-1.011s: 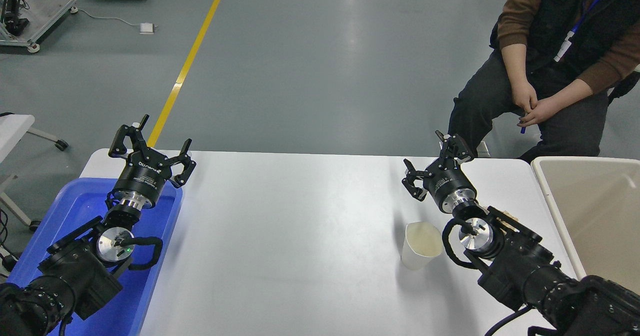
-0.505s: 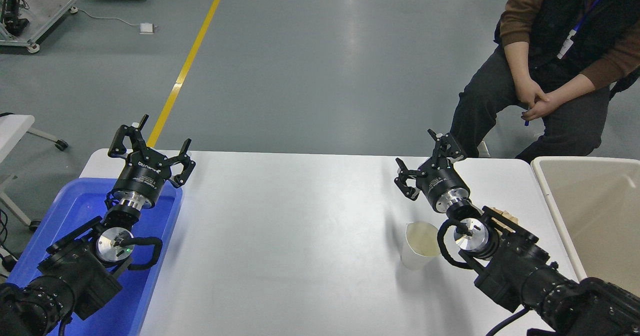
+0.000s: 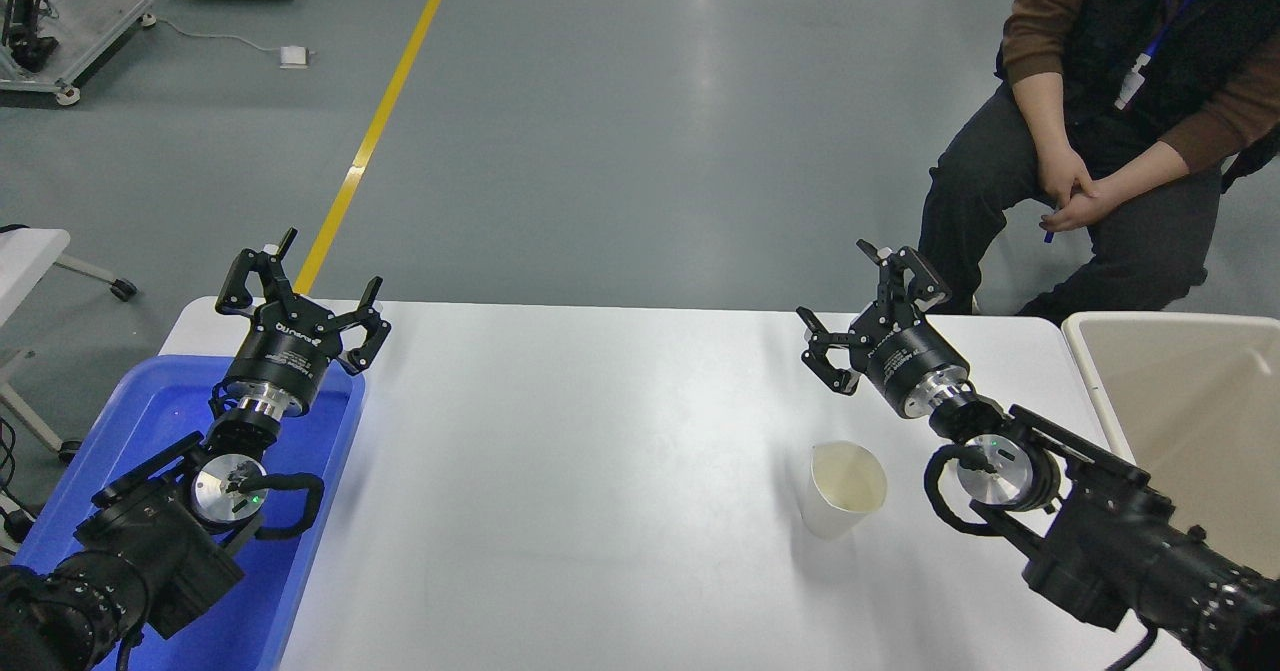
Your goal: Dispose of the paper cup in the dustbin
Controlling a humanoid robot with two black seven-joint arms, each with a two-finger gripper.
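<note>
Paper cup (image 3: 843, 487) stands upright at lower right of centre on your white table (image 3: 600, 451). Above it your right gripper (image 3: 868, 309) hovers spread, holding nothing. Dustbin (image 3: 1180, 421) sits at the right edge. Left gripper (image 3: 300, 286), spread, parks over the blue tray (image 3: 150, 421).

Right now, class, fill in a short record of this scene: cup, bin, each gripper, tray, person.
cup: paper cup upright on the table, untouched
bin: dustbin at the table's right end
right gripper: open, beyond the cup, apart from it
left gripper: open, parked over the tray's far end
tray: blue tray at left
person: seated beyond the table, hands together
</note>
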